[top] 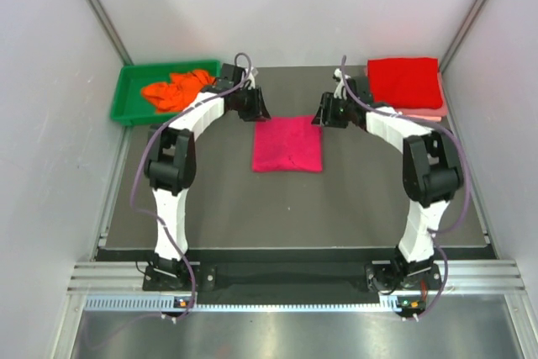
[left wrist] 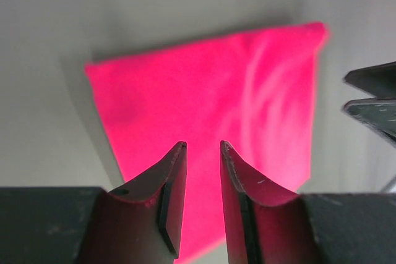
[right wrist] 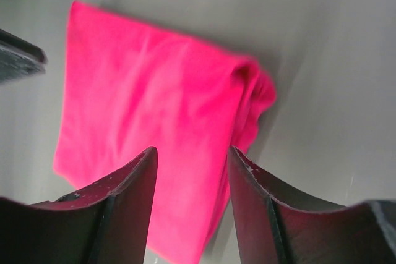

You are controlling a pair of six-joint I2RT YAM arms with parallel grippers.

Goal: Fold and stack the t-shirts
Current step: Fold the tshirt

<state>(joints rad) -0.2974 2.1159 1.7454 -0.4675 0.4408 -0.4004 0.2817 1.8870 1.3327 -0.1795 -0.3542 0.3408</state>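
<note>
Far left: green plastic tray [top: 123, 90] holds the crumpled orange t-shirt [top: 176, 90], not yet folded. Left gripper [left wrist: 201, 146] hovers over the far left corner of the folded magenta-pink t-shirt [top: 287, 144], which lies as a flat square mid-worktop [top: 252, 208]. Its jaws stand at a narrow gap with nothing between them. Right gripper [right wrist: 192, 149] hangs over the far right corner, its jaws somewhat wider and also empty. Neither fingertip touches the cloth. Far right: folded bright red t-shirt [top: 405, 81] sits on the pale pink t-shirt [top: 429, 111], so the stack is started. Judgement: the next move is likely a two-corner pinch to carry the magenta-pink square onto the stack. Risks:

1. The narrow left gap may catch only the top layer, so the fold would peel open on the lift.
2. The right edge looks bunched and thick in the right wrist view, so an uneven bite there could let the lower layers slip out.
3. Unequal lift height or spacing between the arms would sag or skew the square, and it would land crooked on the red shirt.
</note>
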